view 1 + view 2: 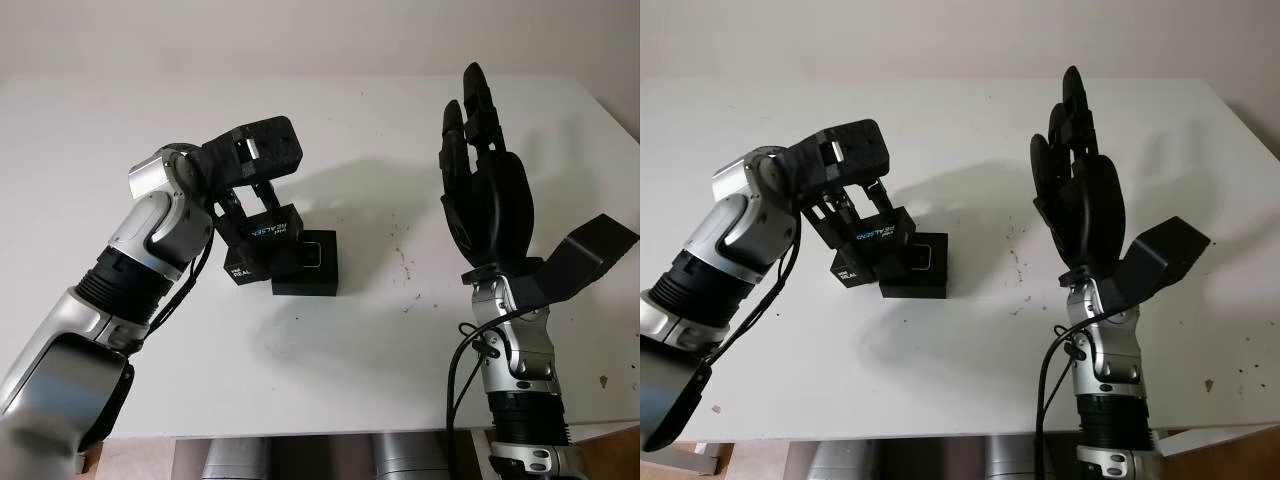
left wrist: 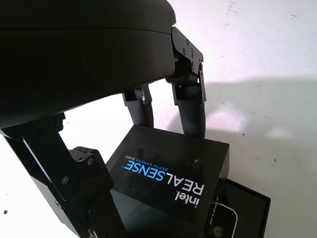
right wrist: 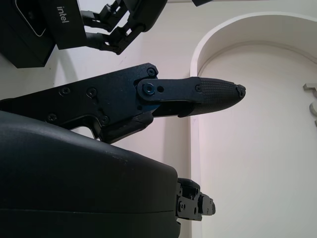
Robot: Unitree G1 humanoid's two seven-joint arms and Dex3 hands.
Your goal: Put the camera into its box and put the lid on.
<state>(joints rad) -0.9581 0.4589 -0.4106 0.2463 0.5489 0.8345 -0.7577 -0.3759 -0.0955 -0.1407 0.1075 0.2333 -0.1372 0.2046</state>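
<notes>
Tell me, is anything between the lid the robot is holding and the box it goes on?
Nothing visible is. The left robot hand holds the lid tilted right beside the open box, overlapping its edge. The right robot hand is open, raised well off to the side.

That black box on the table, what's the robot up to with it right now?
The left hand grips the black Intel RealSense lid and holds it tilted over the open box on the white table, not yet seated. The right hand is open, raised above the table's right side.
</notes>
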